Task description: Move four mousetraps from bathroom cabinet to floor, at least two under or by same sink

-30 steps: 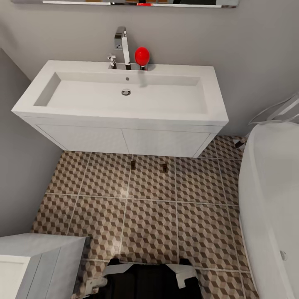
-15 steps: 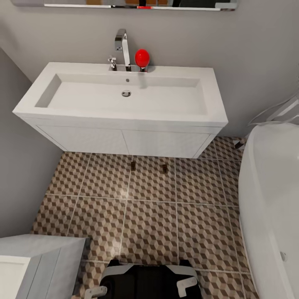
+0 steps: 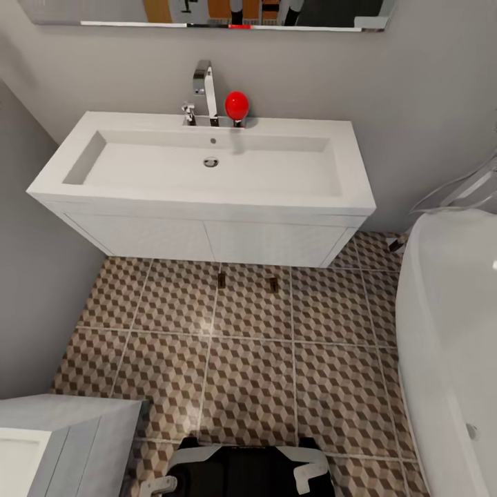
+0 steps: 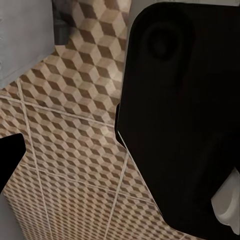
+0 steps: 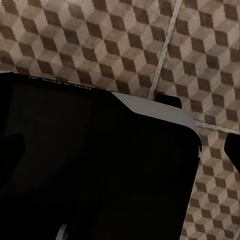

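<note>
Pincer fingertip (image 4: pixel 10 155) black, cube-patterned floor (image 4: pixel 75 125)

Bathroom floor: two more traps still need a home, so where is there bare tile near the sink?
Bare bathroom floor lies left of the two mousetraps, toward the grey wall, and right toward the bathtub. Crowded only under the sink's middle.

Cube-patterned bathroom floor (image 3: pixel 248 366) carries two mousetraps, one (image 3: pixel 221 279) on a grout line, another (image 3: pixel 273 284) just right, both lying near the white vanity's (image 3: pixel 207 238) foot.
</note>
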Motion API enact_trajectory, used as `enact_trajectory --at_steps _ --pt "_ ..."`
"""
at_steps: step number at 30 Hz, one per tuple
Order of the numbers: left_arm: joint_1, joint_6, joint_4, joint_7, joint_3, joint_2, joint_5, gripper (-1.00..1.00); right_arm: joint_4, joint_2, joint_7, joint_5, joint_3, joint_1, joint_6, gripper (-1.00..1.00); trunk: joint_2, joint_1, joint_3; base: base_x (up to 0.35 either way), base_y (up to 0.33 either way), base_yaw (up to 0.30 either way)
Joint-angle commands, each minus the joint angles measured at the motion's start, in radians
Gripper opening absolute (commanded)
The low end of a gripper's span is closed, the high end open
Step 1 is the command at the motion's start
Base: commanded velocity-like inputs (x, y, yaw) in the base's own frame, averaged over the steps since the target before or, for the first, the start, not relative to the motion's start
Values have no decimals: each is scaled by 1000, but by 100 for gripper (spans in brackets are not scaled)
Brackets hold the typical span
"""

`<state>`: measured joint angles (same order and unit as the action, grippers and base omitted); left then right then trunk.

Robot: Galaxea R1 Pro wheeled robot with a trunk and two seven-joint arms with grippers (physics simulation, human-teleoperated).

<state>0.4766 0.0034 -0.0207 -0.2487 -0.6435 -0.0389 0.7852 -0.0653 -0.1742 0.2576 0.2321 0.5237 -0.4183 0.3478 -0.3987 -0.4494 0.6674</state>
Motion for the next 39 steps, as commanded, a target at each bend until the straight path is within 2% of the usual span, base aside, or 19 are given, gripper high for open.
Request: enact_trajectory --at_steps 1,13,39 --pt "0 0 -1 -4 -8 0 8 100 1 0 3 9 9 0 3 100 -1 -1 -1 0 0 0" --pt "0 -41 1 -4 -8 1 9 100 1 0 4 9 9 0 3 100 -1 -1 -20 0 0 0" --pt "-1 -43 1 -4 -8 1 9 100 1 1 3 9 9 0 3 100 -1 -1 -61 0 0 0"
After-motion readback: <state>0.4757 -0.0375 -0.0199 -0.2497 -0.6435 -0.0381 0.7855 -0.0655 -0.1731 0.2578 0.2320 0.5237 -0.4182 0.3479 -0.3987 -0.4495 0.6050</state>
